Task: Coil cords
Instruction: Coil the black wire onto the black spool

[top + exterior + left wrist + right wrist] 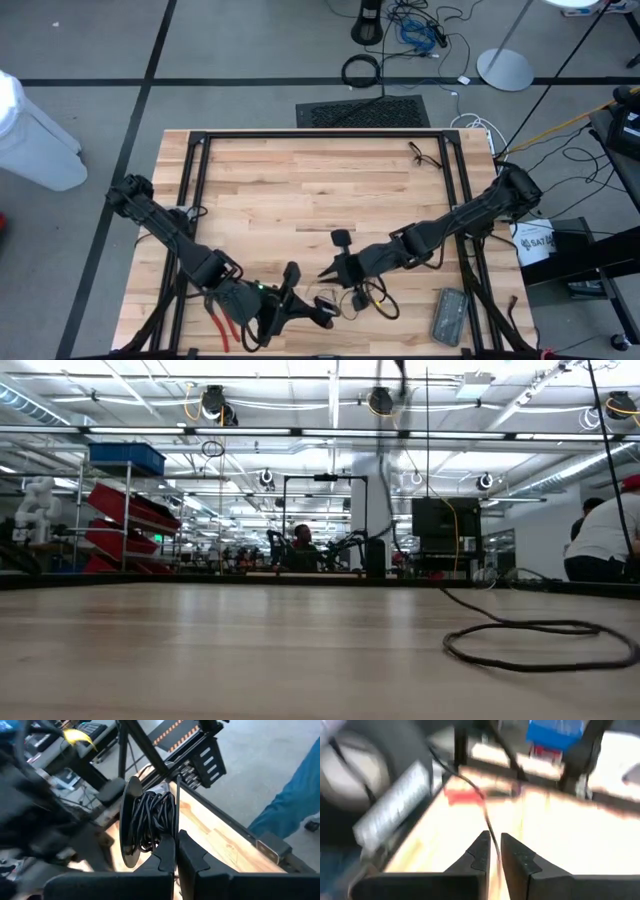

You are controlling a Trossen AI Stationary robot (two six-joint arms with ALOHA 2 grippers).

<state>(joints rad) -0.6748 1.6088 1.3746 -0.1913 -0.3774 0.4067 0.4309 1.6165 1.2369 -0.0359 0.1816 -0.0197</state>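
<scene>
On the near edge of the pale butcher-block tabletop (300, 190), the left gripper (176, 851) has its jaws clenched on the rim of a flat round spool (131, 822) wound with thin glossy black cord (152, 817). The right gripper (494, 851), just right of it, has its jaws slightly parted around a loose strand of that cord. Red-handled pliers (218, 322) lie near left.

Thin black cord (152, 820) wound on spool, loose tail looping over near table edge.

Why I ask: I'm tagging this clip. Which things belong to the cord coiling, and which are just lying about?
Part of the job:
- thin black cord, running past the right gripper
- spool wound with cord, held by the left gripper

Lying about:
- red-handled pliers
- grey box
- thick cable ring
</scene>
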